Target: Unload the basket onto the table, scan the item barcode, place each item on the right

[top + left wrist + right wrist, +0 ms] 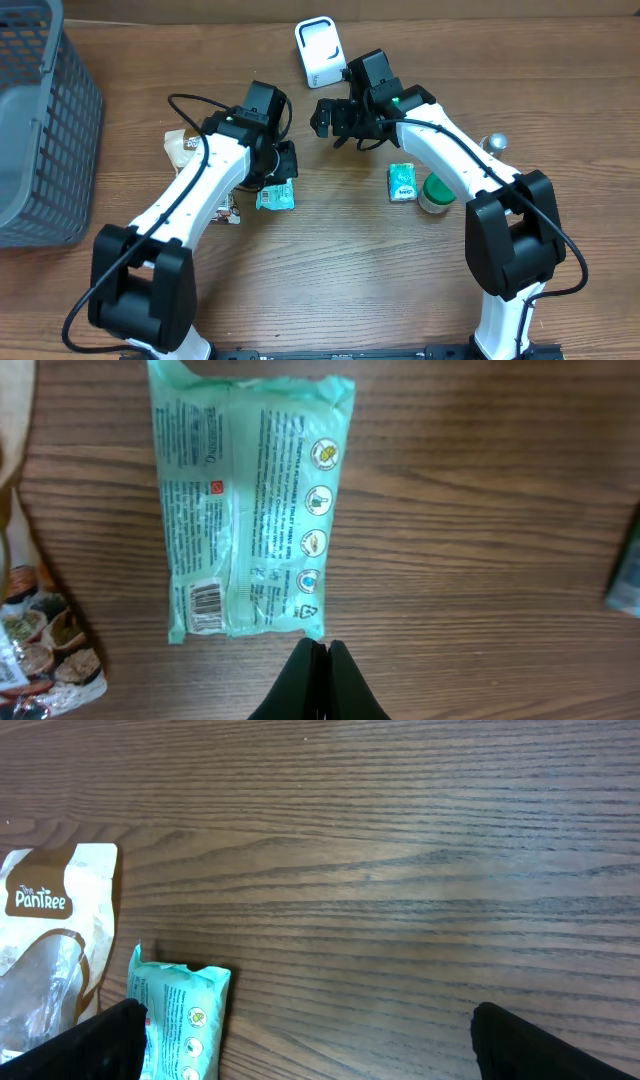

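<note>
A teal packet (275, 197) lies flat on the wooden table, printed back facing up, with its barcode (205, 605) showing near one end. My left gripper (283, 168) hovers just beside it; in the left wrist view the packet (250, 500) fills the upper left, and the gripper (318, 647) is shut with nothing between its fingertips, a small gap from the packet's edge. My right gripper (332, 118) stands open and empty over bare wood, right of the packet. In the right wrist view the packet (180, 1020) lies by the gripper's (305, 1040) left finger. The white scanner (320, 50) stands at the back.
A grey basket (40, 130) fills the far left. Snack packets (185, 145) lie beside the left arm. A second teal packet (402, 183), a green-lidded jar (437, 192) and a silver knob (495, 142) sit by the right arm. A PaniTree bag (50, 950) lies beside the teal packet.
</note>
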{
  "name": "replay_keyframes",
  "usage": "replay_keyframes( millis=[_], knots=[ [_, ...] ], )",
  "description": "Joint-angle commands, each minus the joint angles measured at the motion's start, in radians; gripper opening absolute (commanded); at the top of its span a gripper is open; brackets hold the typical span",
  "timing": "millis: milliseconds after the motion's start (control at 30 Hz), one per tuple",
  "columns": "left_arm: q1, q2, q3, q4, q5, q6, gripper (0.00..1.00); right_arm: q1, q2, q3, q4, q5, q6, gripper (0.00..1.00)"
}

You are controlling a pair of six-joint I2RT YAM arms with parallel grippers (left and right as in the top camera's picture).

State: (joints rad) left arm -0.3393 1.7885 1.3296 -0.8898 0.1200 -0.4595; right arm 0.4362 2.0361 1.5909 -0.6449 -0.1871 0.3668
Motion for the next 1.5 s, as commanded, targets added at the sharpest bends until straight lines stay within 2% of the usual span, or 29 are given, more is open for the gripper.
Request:
replay_keyframes(
  millis=[0, 400, 600, 800, 1067, 1267, 1467],
  knots=[
    [-0.003, 0.019, -0.001, 0.006, 0.008, 0.038, 0.04, -0.005, -0.001, -0.003, 0.004, -0.005, 0.003, 1.0],
    [-0.004, 0.024, -0.002, 0.055, 0.003, 0.052, 0.04, -0.005, -0.001, -0.003, 0.003, -0.005, 0.003, 1.0],
    [-0.002, 0.024, -0.002, 0.079, 0.001, 0.064, 0.04, -0.006, -0.001, -0.003, -0.022, 0.091, 0.0, 1.0],
    [-0.002, 0.024, -0.002, 0.087, -0.155, 0.052, 0.04, -0.007, -0.001, -0.003, -0.042, 0.107, 0.001, 1.0],
    [-0.001, 0.024, -0.002, 0.193, -0.192, 0.052, 0.04, -0.007, -0.001, -0.003, -0.045, 0.107, 0.0, 1.0],
    [-0.001, 0.026, -0.002, 0.268, -0.32, 0.018, 0.04, -0.007, -0.001, -0.003, -0.044, 0.108, 0.0, 1.0],
    [-0.001, 0.085, -0.002, 0.349, -0.327, 0.018, 0.04, -0.007, -0.001, -0.003, -0.046, 0.108, 0.0, 1.0]
  ],
)
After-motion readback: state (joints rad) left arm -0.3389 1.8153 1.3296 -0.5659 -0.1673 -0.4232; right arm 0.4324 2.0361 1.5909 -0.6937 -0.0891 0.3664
